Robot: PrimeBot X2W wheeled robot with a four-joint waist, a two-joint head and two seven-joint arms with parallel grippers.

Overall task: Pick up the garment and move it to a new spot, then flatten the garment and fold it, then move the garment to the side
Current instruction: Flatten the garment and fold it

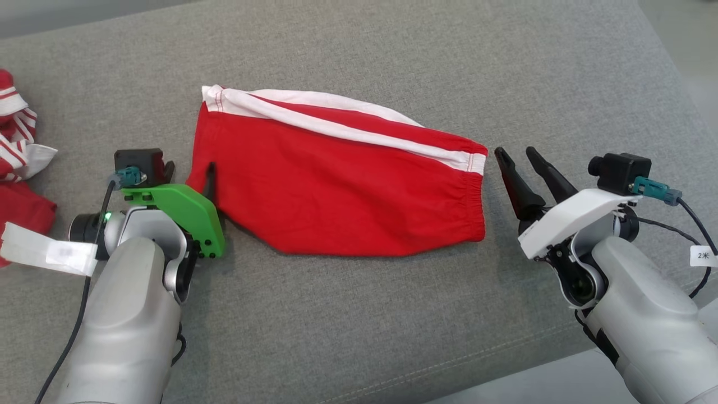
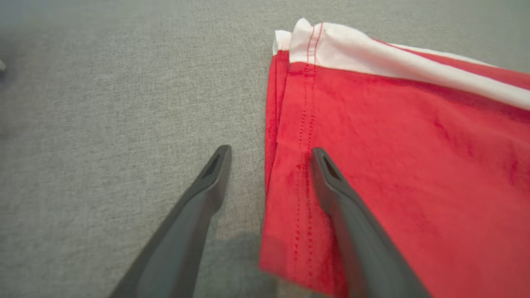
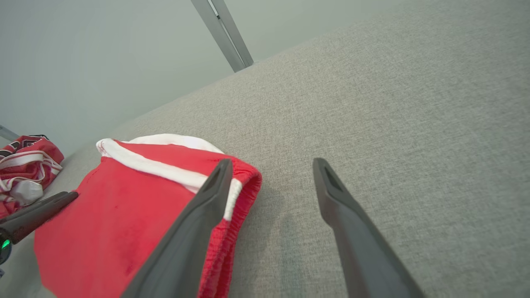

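Left hand (image 1: 190, 166) and right hand (image 1: 514, 150) both wide, empty, flanking the folded shorts (image 1: 336, 185). Fold looks done; next: regrip both ends, shift aside.

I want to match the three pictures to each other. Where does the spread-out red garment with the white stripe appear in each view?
Head view: the red garment lies in the centre of the picture.
Left wrist view: the garment covers the right half.
Right wrist view: the garment lies at the lower left.
Shared landmark: its white stripe, along one long edge.
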